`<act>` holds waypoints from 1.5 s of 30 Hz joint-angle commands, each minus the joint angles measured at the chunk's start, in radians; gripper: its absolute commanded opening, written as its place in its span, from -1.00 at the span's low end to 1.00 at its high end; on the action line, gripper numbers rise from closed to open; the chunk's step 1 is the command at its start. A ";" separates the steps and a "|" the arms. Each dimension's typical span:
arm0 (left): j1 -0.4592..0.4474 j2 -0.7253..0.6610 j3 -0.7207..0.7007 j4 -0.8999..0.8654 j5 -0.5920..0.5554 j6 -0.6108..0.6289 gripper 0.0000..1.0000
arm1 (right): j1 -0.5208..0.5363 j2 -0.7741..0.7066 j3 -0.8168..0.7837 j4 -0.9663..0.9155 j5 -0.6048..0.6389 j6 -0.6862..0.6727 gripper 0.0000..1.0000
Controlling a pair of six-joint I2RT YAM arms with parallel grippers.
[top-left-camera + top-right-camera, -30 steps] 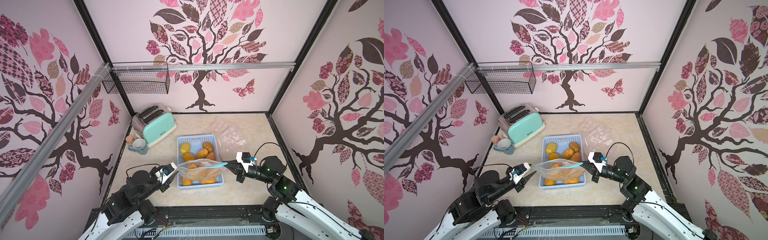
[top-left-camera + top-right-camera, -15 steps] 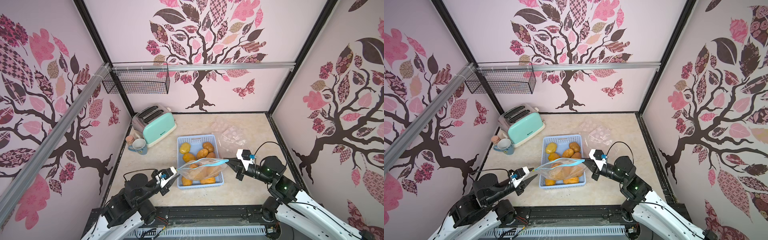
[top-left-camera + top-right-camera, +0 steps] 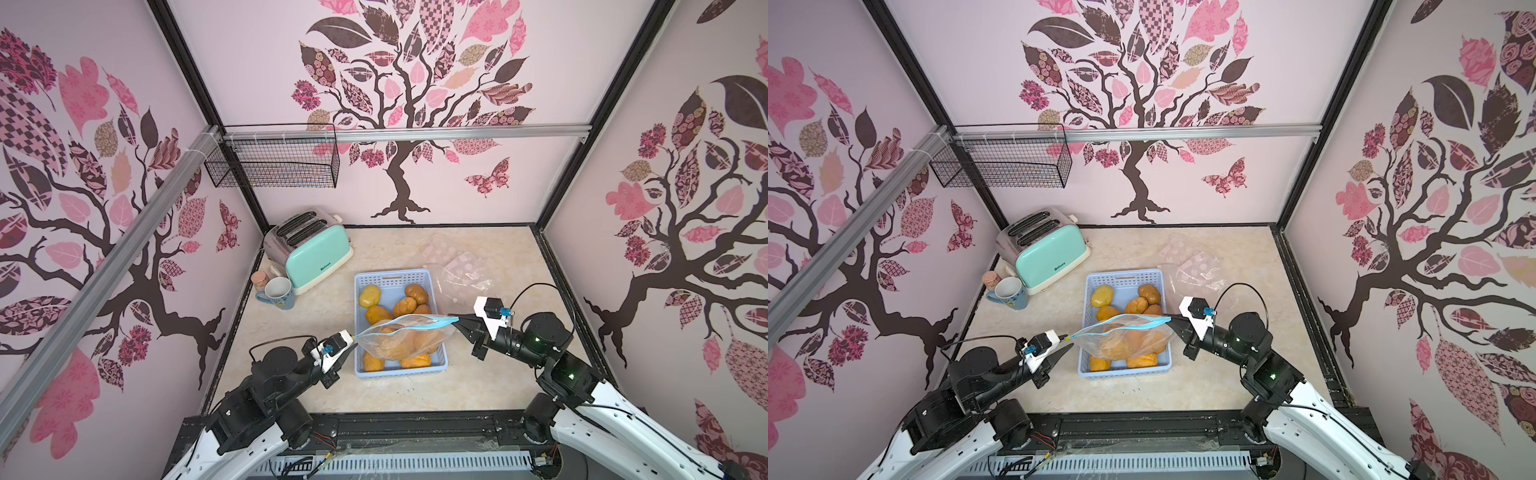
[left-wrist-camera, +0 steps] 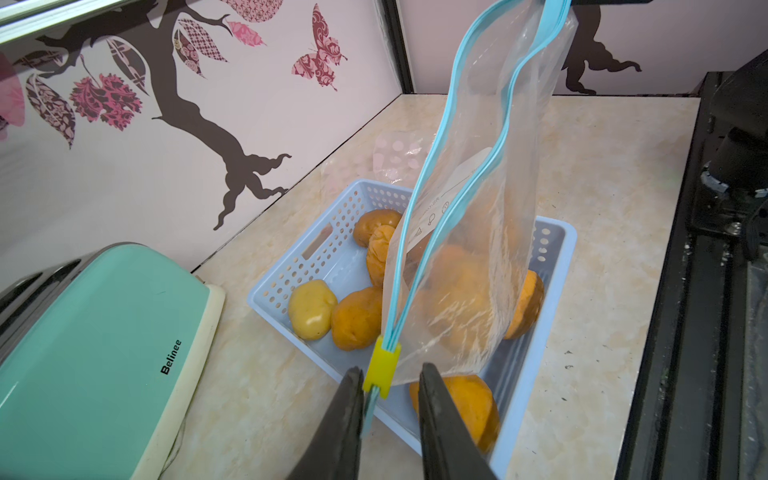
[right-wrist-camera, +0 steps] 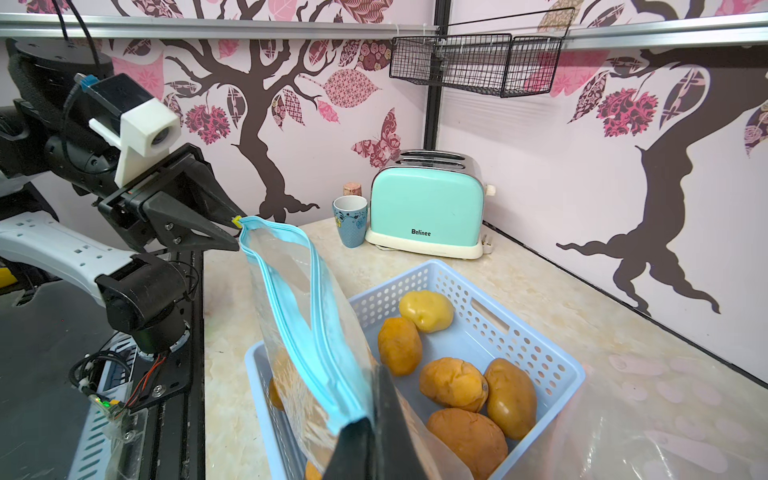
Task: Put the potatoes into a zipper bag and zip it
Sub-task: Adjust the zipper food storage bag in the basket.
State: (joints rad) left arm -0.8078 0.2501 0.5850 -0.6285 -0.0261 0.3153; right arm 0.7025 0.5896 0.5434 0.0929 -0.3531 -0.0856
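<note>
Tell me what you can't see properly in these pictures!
Both top views: the zipper bag is crinkly and blurs the potatoes behind it; how many are inside is unclear.
Right wrist view: the mug hides most of a pinkish thing; I can't tell what it is.
Left wrist view: the label printed on the bag is too small to read.

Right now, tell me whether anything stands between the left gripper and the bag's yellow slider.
Nothing visible does. The yellow slider already sits between the open jaws of the left gripper, at one end of the zipper bag. The right gripper is shut on the bag's other end.
</note>
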 commanded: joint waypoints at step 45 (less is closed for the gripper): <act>0.000 0.409 0.529 -0.393 0.106 0.050 -1.00 | 0.195 0.510 0.621 -0.270 -0.320 -0.290 0.54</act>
State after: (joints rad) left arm -0.8078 0.6437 1.0565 -1.0042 0.0551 0.3599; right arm 0.8871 1.0489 1.1019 -0.1722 -0.6487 -0.3218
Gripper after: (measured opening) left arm 0.047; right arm 0.777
